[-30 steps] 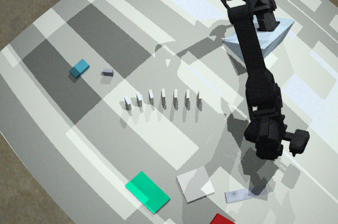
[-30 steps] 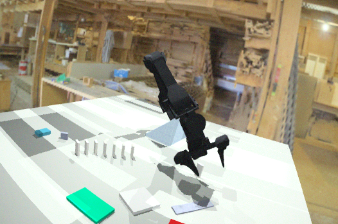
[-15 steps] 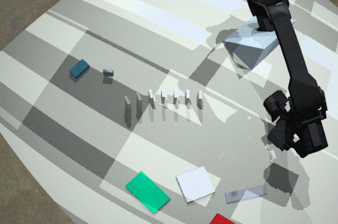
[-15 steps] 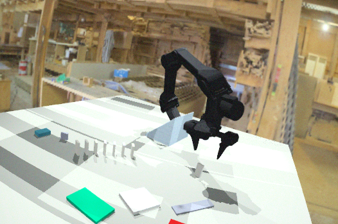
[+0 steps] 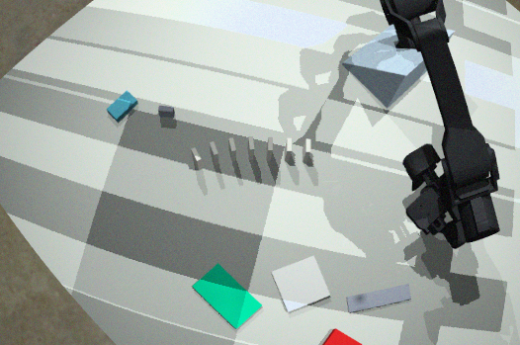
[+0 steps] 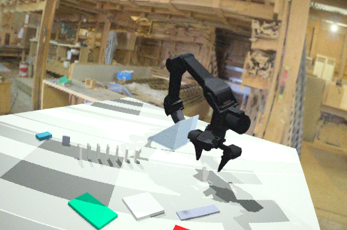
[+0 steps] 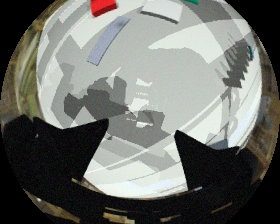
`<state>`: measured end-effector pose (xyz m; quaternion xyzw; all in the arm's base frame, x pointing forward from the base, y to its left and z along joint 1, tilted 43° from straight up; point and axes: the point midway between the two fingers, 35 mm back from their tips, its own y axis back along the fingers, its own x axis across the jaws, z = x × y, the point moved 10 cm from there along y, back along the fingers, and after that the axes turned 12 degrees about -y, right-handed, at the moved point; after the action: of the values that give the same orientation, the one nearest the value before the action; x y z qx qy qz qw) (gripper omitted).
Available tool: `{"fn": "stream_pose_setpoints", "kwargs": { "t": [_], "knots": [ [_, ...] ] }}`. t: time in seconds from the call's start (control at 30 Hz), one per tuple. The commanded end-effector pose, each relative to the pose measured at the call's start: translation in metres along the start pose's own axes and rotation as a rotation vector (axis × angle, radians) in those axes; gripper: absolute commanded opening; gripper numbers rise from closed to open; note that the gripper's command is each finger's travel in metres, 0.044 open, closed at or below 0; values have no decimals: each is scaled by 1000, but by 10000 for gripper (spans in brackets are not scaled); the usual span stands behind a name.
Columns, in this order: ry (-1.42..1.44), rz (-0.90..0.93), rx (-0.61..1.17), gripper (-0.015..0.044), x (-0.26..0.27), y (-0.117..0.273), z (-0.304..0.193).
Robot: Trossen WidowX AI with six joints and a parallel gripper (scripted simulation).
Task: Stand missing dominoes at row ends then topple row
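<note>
Several thin pale dominoes stand upright in an evenly spaced row, from the left end domino (image 5: 196,158) (image 6: 80,151) to the right end domino (image 5: 308,149) (image 6: 136,155). A separate pale domino (image 6: 205,174) stands upright well to the right of the row; the arm hides it in the top view, and I cannot make it out clearly in the wrist view. My gripper (image 6: 208,165) (image 7: 143,128) is wide open and empty, with its fingers pointing down above the area of that separate domino. I cannot tell the exact gap between fingertips and domino.
A pale blue wedge-sided block (image 5: 386,68) (image 6: 175,136) is behind the row's right end. A teal block (image 5: 122,106) and a small dark block (image 5: 166,112) lie beyond the left end. A green slab (image 5: 222,294), white slab (image 5: 301,283), lavender strip (image 5: 381,299) and red block (image 5: 341,339) lie in front.
</note>
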<state>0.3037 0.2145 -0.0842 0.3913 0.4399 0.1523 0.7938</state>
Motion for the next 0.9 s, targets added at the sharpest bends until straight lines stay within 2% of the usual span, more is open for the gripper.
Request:
{"fn": "stream_pose_setpoints", "kwargs": {
  "t": [0.0,0.47,0.87],
  "knots": [
    [7,-15,-2,440,-2,-24,-2],
    [7,-16,-2,440,-3,-39,-2],
    [7,-16,-2,125,-3,-39,-2]
  ]
}}
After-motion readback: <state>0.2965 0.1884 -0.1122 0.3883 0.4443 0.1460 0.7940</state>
